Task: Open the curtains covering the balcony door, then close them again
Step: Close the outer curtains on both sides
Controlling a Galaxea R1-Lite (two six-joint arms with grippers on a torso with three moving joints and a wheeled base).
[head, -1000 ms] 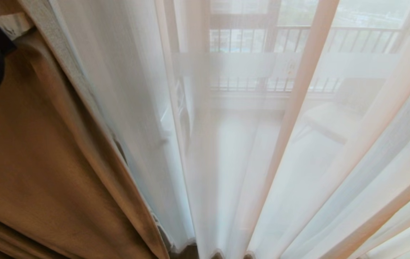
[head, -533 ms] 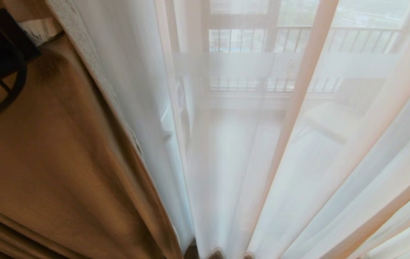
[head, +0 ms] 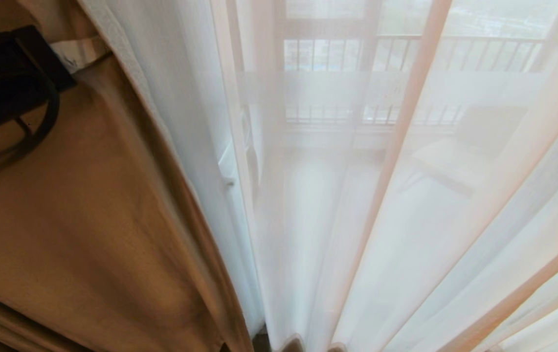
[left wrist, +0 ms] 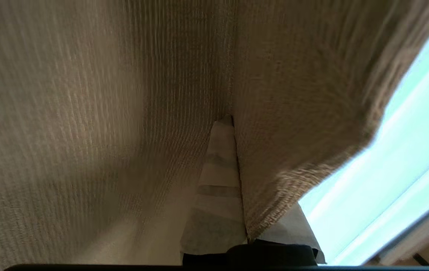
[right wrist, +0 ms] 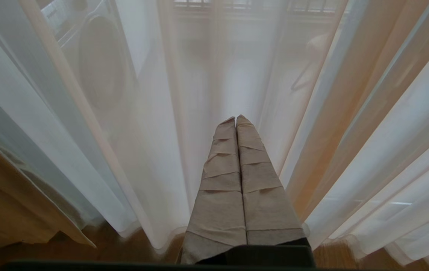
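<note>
Mostly fabric in frame. White sheer curtains hang across the centre and right of the head view, floor-length, pleats running top to bottom; through them, faintly, the balcony door frame and a railing beyond. Thick beige curtain fills the left side, its leading edge slanting down toward the middle, overlapping the sheers.

Left gripper: up at the far left of the head view, dark wrist body against the drape. Wrist view shows its taped fingers pressed together on a fold of the thick curtain near that free edge. Long axis of the drape is vertical; uncovered span lies to the gripper's right, so any closing pull would go that way.

Right gripper: low, fingers together, empty, pointing at the sheers just ahead. Looks parked. Left arm is plainly the nearer one.
</note>
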